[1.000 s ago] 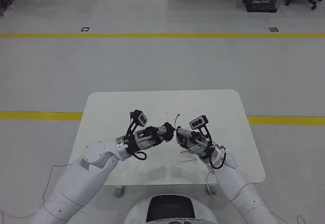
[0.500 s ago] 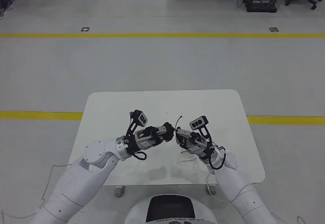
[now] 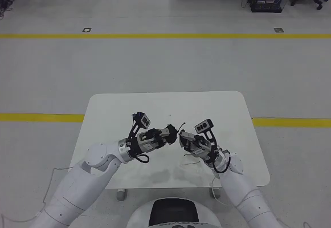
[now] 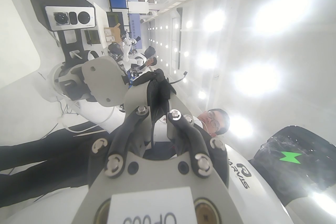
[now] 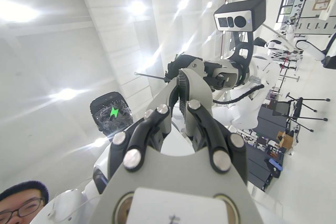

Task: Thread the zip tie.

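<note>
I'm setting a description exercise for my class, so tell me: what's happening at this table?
Both arms are held over the white table, their tips nearly meeting. The left gripper and the right gripper each have their fingers shut on a thin black zip tie, with one free end poking up between them.

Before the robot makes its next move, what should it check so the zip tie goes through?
1. Left gripper shut on the zip tie: ok.
2. Right gripper shut: ok. Whether it really pinches the tie: cannot tell.
3. Both gripper tips close together over the table: ok.
4. One thin end of the tie sticks out free, clear of both grippers: ok.
5. The tie's tip lined up with its head, or already through it: cannot tell, it is too small to see.
</note>
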Available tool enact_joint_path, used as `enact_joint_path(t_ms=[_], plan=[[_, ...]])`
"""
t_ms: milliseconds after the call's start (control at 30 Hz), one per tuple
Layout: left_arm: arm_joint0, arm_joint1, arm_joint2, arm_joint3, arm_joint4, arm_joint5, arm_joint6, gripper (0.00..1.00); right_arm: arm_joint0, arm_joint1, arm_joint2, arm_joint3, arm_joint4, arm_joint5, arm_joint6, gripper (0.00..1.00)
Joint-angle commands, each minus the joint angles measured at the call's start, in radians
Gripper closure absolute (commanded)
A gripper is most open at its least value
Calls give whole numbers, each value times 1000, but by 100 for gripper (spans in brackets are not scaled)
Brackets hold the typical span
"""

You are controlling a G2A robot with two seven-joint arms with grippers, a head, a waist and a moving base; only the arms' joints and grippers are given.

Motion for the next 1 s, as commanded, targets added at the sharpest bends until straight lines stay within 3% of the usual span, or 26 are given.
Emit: enact_joint_path(t_ms=[0,967], plan=[[0,0,0,0,0,0,0,100,-1,0,1,0,-2,0,-2,100],[0,0,0,0,0,0,0,100,-24,10,8,-2,-41,2,-34,100]])
